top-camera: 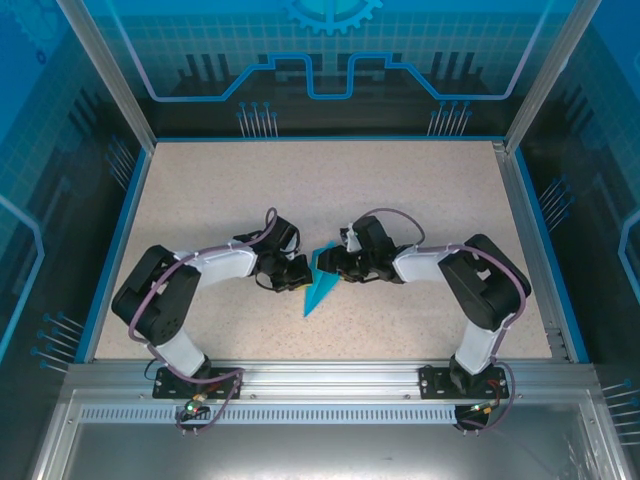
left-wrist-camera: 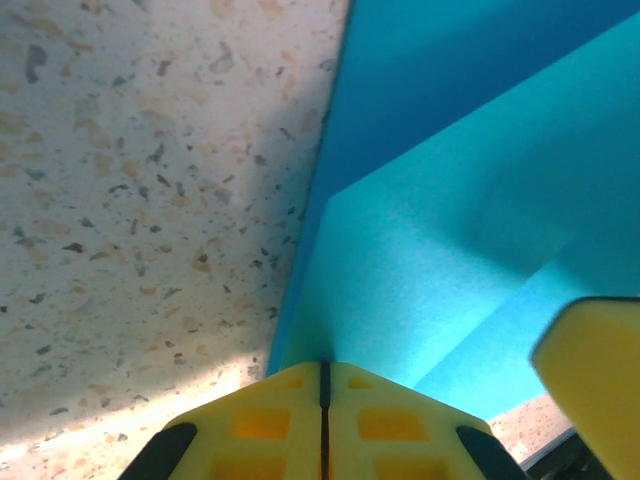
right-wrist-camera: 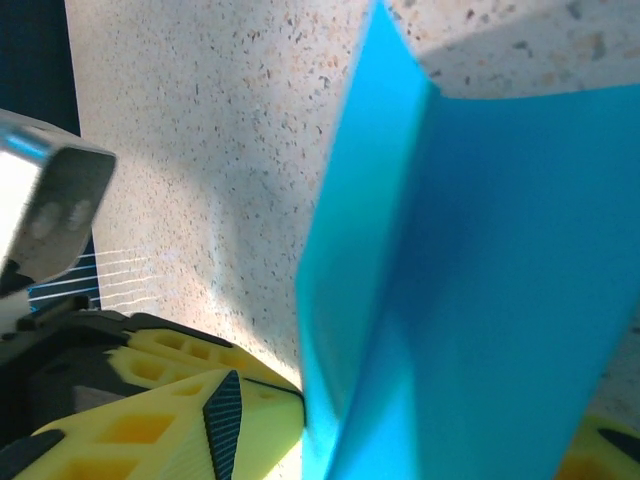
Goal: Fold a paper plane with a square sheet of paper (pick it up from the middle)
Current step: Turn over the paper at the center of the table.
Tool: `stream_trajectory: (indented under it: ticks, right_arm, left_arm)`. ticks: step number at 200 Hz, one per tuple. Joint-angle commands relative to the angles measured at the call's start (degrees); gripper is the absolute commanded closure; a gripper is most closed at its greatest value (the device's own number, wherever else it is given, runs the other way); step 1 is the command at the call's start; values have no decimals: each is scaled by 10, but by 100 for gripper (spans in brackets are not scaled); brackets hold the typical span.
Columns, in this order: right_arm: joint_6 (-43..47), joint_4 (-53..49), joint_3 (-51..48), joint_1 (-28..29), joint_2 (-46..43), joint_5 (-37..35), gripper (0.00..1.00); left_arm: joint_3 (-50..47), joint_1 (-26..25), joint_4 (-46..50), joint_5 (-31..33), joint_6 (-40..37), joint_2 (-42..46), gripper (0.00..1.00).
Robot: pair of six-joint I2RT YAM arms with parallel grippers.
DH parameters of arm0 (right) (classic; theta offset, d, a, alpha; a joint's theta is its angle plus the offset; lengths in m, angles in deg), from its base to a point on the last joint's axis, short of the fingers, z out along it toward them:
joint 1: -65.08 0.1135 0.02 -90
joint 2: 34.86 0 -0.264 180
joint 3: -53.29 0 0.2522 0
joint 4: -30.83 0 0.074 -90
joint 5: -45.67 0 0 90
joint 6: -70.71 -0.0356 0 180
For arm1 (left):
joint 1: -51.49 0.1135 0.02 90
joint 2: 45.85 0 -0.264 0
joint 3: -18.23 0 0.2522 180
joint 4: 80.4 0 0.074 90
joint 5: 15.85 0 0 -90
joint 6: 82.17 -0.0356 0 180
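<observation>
The square sheet of paper (top-camera: 320, 288) is cyan-blue and folded into a narrow pointed dart shape. It stands partly raised off the table between the two arms, tip toward the near left. My left gripper (top-camera: 303, 272) is shut on its left edge. In the left wrist view the paper (left-wrist-camera: 450, 200) runs into the seam of the closed yellow jaws (left-wrist-camera: 323, 365). My right gripper (top-camera: 335, 265) is open on the other side. In the right wrist view a raised flap of paper (right-wrist-camera: 470, 280) stands between its spread fingers (right-wrist-camera: 250, 430), against the left one.
The speckled tabletop (top-camera: 250, 200) has a blue rim and a metal frame with transparent walls around it. A yellow finger of the right gripper (left-wrist-camera: 590, 390) shows at the right edge of the left wrist view, close to the left jaws.
</observation>
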Motion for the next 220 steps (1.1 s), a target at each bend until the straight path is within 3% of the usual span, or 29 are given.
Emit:
stream_trajectory:
  ticks: [1,86,158,220]
  right_arm:
    - [16,-21,19,12,15,3,49]
    - [42,-64,52,18,20,-8,65]
    - [69,-104,62,19,-4,-28,87]
    - [108,-184,68,21,-54,-75,90]
  left_arm:
    - [4,-2,12,-2,-16,-9,92]
    - [10,-2,17,10,-16,7,91]
    - [-1,-1,12,27,-12,42,90]
    - [-17,-2,20,70,-5,97,88]
